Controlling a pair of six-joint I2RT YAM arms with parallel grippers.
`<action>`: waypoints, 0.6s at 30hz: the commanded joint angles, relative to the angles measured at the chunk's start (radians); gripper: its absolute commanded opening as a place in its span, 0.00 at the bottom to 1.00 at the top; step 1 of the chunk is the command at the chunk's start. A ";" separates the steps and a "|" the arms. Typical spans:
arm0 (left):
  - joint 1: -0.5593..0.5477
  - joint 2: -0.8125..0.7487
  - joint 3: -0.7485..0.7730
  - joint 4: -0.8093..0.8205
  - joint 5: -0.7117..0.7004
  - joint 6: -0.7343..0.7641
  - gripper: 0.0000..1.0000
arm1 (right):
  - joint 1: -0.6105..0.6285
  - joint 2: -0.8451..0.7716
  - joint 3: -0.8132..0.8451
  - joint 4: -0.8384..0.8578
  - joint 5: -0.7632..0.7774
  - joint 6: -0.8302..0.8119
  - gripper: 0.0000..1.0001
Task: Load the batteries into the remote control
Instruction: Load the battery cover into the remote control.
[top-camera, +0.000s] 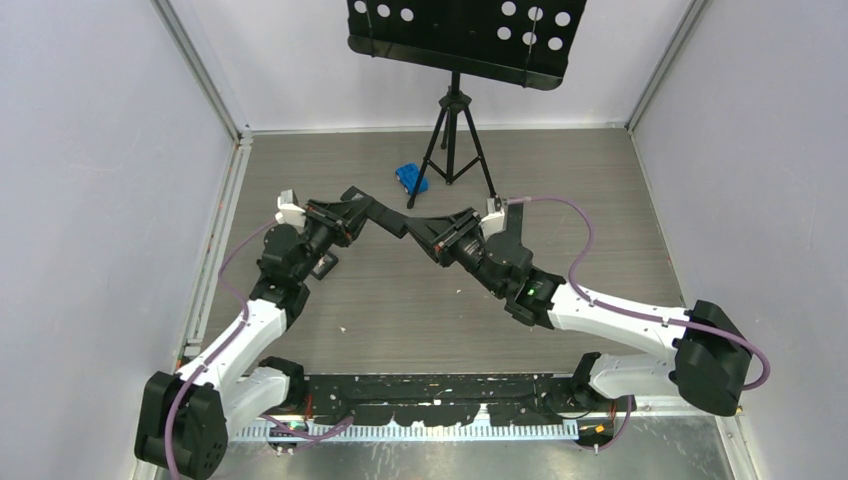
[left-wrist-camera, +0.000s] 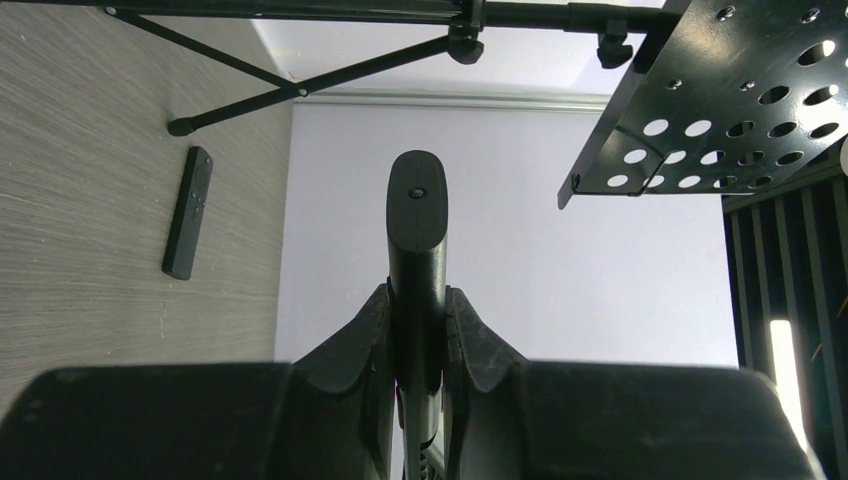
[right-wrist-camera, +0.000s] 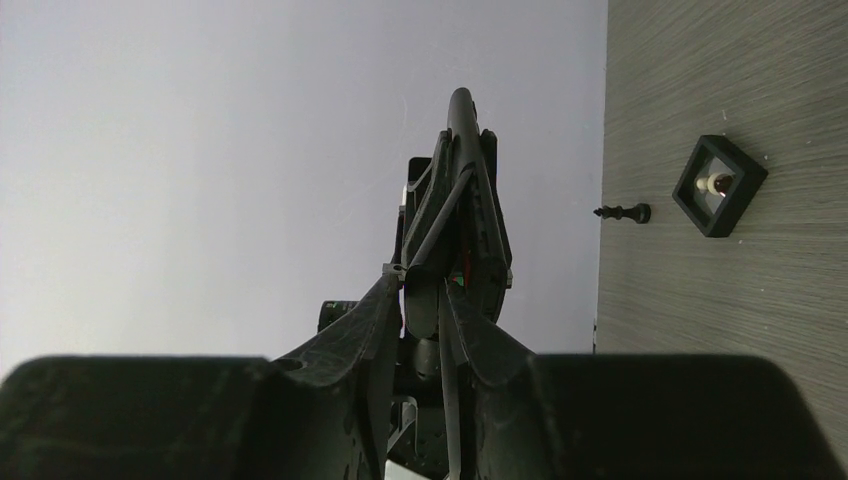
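Observation:
Both arms meet above the middle of the table with the slim black remote control (top-camera: 392, 222) between them. My left gripper (top-camera: 372, 214) is shut on it. In the left wrist view the remote control (left-wrist-camera: 417, 215) sticks out end-on past the gripper (left-wrist-camera: 417, 295). My right gripper (top-camera: 422, 230) closes on the opposite end. In the right wrist view the remote control (right-wrist-camera: 462, 190) looks whole, with my left gripper and its red and green specks behind it, and the right gripper (right-wrist-camera: 425, 285) has its fingers against the near end. The batteries are out of view.
A second black remote (left-wrist-camera: 188, 212) lies on the table near a foot of the music stand tripod (top-camera: 455, 130). A square black box (right-wrist-camera: 718, 185) and a small black piece (right-wrist-camera: 622, 212) lie on the table. A blue object (top-camera: 411, 177) sits by the tripod.

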 joint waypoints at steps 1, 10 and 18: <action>-0.004 0.006 0.050 0.026 -0.014 0.011 0.00 | -0.002 -0.053 0.021 -0.024 0.029 -0.025 0.28; -0.004 0.022 0.053 0.032 -0.015 0.015 0.00 | -0.007 -0.075 0.029 -0.101 0.020 -0.024 0.35; -0.004 0.014 0.051 0.005 -0.007 0.026 0.00 | -0.010 -0.067 0.048 -0.172 0.000 -0.035 0.50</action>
